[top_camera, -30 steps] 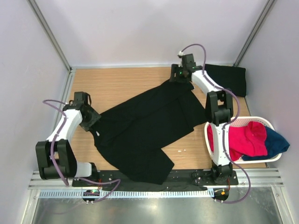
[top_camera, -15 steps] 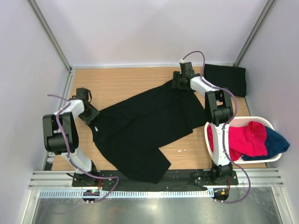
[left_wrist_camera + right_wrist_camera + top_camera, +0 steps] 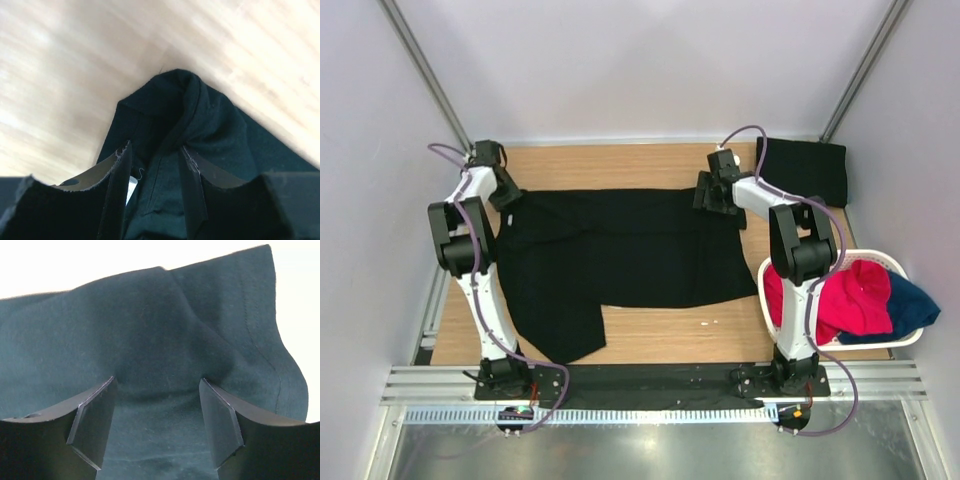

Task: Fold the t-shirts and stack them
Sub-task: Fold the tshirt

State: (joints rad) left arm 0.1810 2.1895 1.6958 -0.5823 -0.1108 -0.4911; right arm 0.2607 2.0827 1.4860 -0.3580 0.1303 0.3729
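A black t-shirt [image 3: 620, 250] lies spread wide across the wooden table. My left gripper [image 3: 507, 198] is at its far left corner, and in the left wrist view my left gripper [image 3: 156, 147] is part open around a bunched fold of the t-shirt [image 3: 200, 115] beside a small white label [image 3: 131, 187]. My right gripper [image 3: 708, 200] sits at the shirt's far right edge. In the right wrist view my right gripper [image 3: 157, 382] holds its jaws wide, with the t-shirt [image 3: 160, 330] stretched and creased between them. A second t-shirt [image 3: 805, 170], folded, lies at the back right corner.
A white oval basket [image 3: 875, 344] with red and blue clothes stands at the right edge, next to the right arm. Grey walls close the table on three sides. Bare wood shows in front of the shirt's right half.
Both grippers have dragged the shirt: the left swung from the middle left to the far left corner, the right drew back toward me. The shirt went from a diagonal heap to lying level.
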